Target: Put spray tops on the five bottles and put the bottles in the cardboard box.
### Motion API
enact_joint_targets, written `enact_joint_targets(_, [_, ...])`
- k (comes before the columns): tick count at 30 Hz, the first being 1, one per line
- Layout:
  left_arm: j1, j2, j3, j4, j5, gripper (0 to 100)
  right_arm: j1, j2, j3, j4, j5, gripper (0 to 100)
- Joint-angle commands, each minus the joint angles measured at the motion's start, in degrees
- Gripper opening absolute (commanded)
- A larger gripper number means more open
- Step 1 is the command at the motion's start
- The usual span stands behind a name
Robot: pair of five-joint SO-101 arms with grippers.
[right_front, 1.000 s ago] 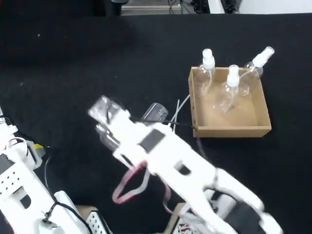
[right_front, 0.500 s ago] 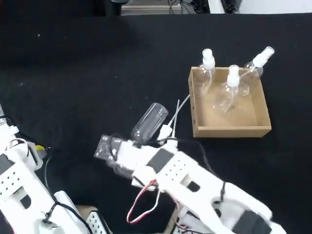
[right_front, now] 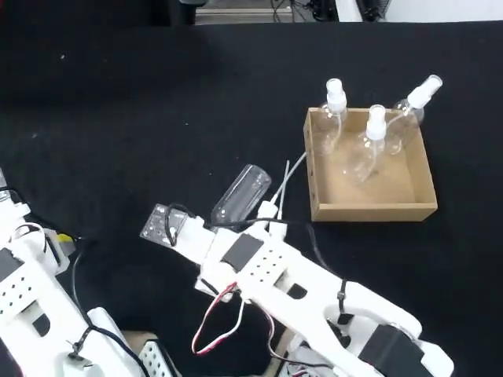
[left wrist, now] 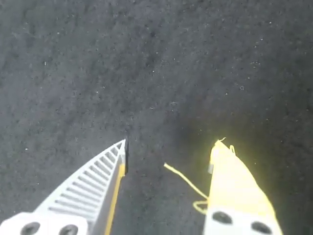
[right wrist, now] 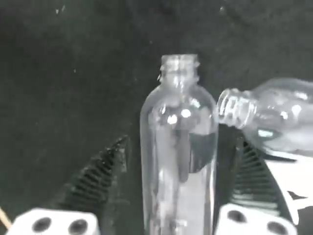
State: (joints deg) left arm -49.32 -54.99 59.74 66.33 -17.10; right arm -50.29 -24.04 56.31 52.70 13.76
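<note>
Spanning the black tabletop point(right_front: 118, 102), the right arm point(right_front: 314, 290) reaches low across it. Its right gripper point(right_front: 161, 224) is spread wide around an uncapped bottle point(right wrist: 178, 147), a dark gap on either side. Left gripper point(left wrist: 170, 144) is wide apart over bare tabletop, holding nothing. Cardboard box point(right_front: 369, 210) holds three capped bottles point(right_front: 369, 145), one leaning over its far rim. Second open bottle point(right_front: 242, 196) lies between right gripper and box, with a loose spray top point(right_front: 271, 209) just beside it.
</note>
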Motion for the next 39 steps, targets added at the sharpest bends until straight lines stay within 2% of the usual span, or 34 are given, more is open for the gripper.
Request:
enact_joint_targets(1, [-0.1,-1.2,-2.9,0.2,-0.6,26,-0.6,3.0,0.7,-5.0,-0.2,28.3])
enact_joint_targets(6, [-0.1,-1.2,-2.9,0.2,-0.6,26,-0.8,9.5,0.9,-6.0,-0.1,26.5])
enact_joint_targets(8, [-0.1,-1.2,-2.9,0.2,-0.6,26,-0.8,10.1,0.8,-6.1,0.0,16.5])
enact_joint_targets(10, [-0.1,-1.2,-2.9,0.2,-0.6,26,-0.5,9.6,0.2,-6.0,-0.1,0.5])
enact_joint_targets(12, [-0.1,-1.2,-2.9,0.2,-0.6,26,-0.1,7.4,-0.2,-4.0,-0.1,3.8])
enact_joint_targets(14, [-0.1,-1.2,-2.9,0.2,-0.6,26,1.6,3.6,-1.7,-0.6,-0.1,0.8])
enact_joint_targets(19, [5.4,-1.2,-2.6,0.7,-0.6,26,9.1,-9.9,-8.6,17.5,4.0,1.0])
enact_joint_targets(23, [15.4,-1.1,-3.2,2.7,-0.3,26,18.0,-19.8,-15.4,31.7,9.6,1.0])
enact_joint_targets(28, [34.9,-0.8,-9.1,11.0,-0.2,26,34.4,-29.1,-21.9,41.3,16.5,1.0])
enact_joint_targets(36, [65.9,-0.7,-15.2,12.3,-0.3,26,65.8,-34.2,-22.8,42.8,28.2,1.1])
enact_joint_targets(39, [76.2,-0.6,-15.3,8.6,-0.1,26,75.1,-34.1,-22.7,42.8,31.5,1.1])
